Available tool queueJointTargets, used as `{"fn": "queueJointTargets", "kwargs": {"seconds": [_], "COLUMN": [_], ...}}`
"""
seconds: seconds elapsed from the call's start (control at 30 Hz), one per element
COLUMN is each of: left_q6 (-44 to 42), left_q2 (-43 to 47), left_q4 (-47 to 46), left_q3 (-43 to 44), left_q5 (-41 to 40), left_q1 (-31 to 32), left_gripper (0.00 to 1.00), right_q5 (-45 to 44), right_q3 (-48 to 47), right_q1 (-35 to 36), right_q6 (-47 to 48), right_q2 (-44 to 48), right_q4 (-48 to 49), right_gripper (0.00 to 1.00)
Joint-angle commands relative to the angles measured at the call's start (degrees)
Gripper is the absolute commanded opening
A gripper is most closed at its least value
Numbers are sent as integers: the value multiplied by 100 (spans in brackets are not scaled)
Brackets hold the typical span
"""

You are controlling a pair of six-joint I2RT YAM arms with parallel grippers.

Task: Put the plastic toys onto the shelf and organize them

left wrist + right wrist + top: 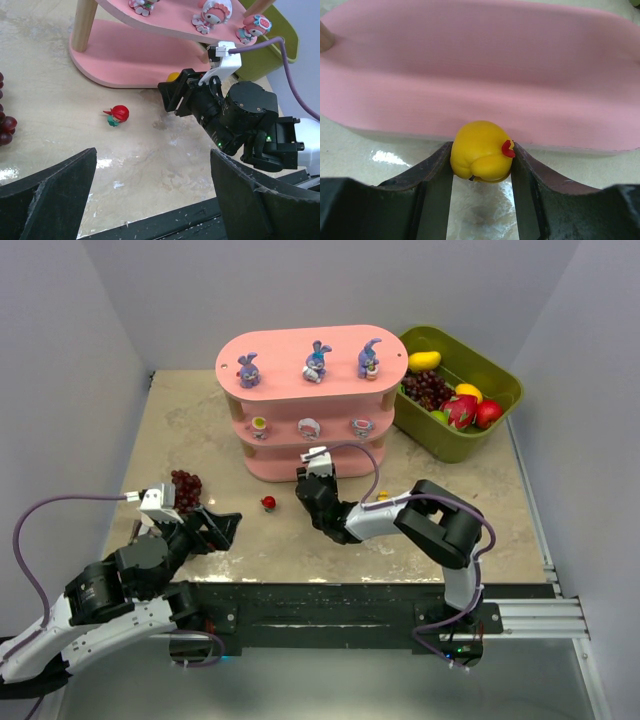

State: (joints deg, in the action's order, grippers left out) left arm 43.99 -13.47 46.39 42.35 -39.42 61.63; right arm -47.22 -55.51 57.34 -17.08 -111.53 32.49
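The pink shelf point(290, 352) carries three purple-blue bunnies point(318, 361) on its top board and three pink-and-white toys point(309, 427) on the middle board. My right gripper point(304, 478) is shut on a small yellow toy point(480, 145), held just in front of the bottom board's edge point(480, 75). The same yellow toy point(173, 77) peeks over those jaws in the left wrist view. A small red toy point(268, 503) point(118, 114) lies on the table. Another small orange-yellow one point(383, 496) lies beside the right forearm. My left gripper point(225, 530) point(152, 155) hangs open over bare table.
A dark red grape bunch point(186, 488) point(5, 125) lies left of the left gripper. The olive-green bin point(500, 375) with larger fake fruit stands right of the shelf. The table's dark front rail point(330, 600) runs between the arm bases.
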Motion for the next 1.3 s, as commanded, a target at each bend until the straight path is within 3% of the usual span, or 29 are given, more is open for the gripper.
{"fn": "queueJointTargets", "kwargs": {"seconds": [0.0, 0.43, 1.03, 1.27], "left_q6": [110, 172, 215, 224], "left_q2": [47, 73, 126, 126], "left_q4": [-16, 28, 45, 63], "left_q3": [28, 10, 2, 10], "left_q5": [-154, -180, -207, -215], "left_q1": [7, 7, 7, 7], "left_gripper": [100, 100, 100, 100], "right_q5": [-209, -165, -50, -77], "right_q3": [-101, -127, -593, -611], "right_q1": [-118, -267, -540, -549], "right_q6": [20, 144, 205, 205], "right_q2": [-80, -449, -809, -845], "right_q4": [642, 1163, 908, 882], "right_gripper": [23, 23, 23, 33]}}
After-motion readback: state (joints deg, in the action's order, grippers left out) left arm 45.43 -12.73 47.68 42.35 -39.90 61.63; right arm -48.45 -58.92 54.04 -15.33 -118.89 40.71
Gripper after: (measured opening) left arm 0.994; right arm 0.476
